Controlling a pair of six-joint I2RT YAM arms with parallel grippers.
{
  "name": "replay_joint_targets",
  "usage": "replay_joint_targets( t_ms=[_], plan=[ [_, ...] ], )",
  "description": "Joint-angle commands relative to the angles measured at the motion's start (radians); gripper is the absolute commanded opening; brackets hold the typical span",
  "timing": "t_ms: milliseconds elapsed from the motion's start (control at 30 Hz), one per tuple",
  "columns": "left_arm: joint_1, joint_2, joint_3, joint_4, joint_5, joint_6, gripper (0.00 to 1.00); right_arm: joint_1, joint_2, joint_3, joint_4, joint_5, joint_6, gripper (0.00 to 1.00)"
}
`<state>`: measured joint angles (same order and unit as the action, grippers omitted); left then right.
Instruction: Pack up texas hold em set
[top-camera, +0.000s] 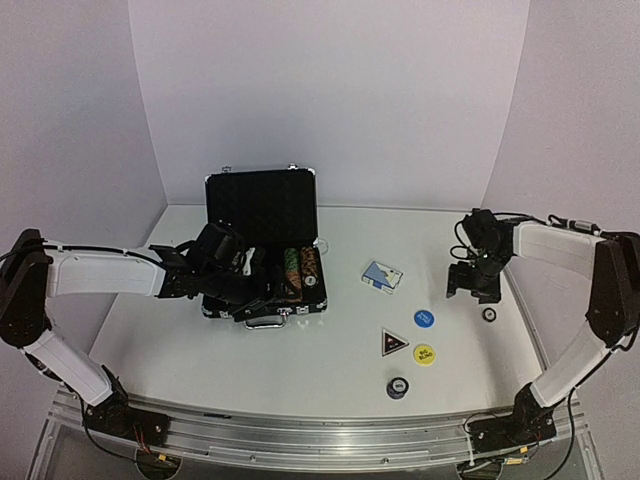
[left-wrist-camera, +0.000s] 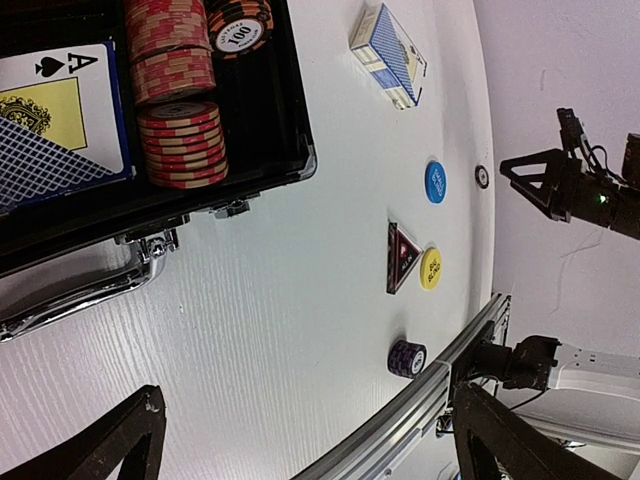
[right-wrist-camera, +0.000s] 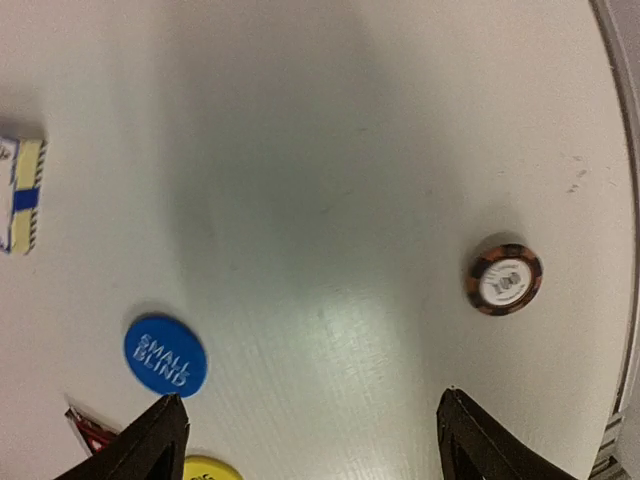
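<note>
Sitting open with its lid upright, the case (top-camera: 262, 200) has white bench (top-camera: 150, 340) spreading in front of it. Right of the case lie a card deck (top-camera: 382, 277), blue button (top-camera: 423, 319), yellow button (top-camera: 424, 354), triangular marker (top-camera: 394, 343) and chip stack (top-camera: 398, 387). Farthest right, near the bench edge, lies a single chip (top-camera: 489, 314). The left arm reaches low, its left claw (left-wrist-camera: 307, 392) spread wide over the case's front rim. The right arm bends down, its right claw (right-wrist-camera: 312, 395) wide beside the single chip.
</note>
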<state>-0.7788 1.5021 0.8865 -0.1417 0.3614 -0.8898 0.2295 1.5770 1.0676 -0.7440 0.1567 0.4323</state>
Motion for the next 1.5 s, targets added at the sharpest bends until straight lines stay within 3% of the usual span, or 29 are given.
replay_joint_targets(
  t_ms=[0,133,367,933,1467],
  plan=[
    [0.003,-0.060,-0.022,0.030,-0.008,0.008,1.00,-0.127,0.069,0.017,-0.029,0.049,0.015,0.85],
    [0.003,-0.086,-0.046,0.017,-0.034,0.000,1.00,-0.208,0.149,0.042,-0.019,0.005,0.012,0.84],
    [0.003,-0.115,-0.076,0.015,-0.054,-0.011,1.00,-0.292,0.255,0.050,0.010,-0.061,0.000,0.73],
    [0.003,-0.167,-0.090,-0.021,-0.086,-0.020,1.00,-0.305,0.336,-0.003,0.093,-0.121,-0.014,0.47],
    [0.003,-0.185,-0.096,-0.024,-0.096,-0.020,1.00,-0.289,0.282,-0.074,0.089,-0.200,-0.011,0.46]
  ],
)
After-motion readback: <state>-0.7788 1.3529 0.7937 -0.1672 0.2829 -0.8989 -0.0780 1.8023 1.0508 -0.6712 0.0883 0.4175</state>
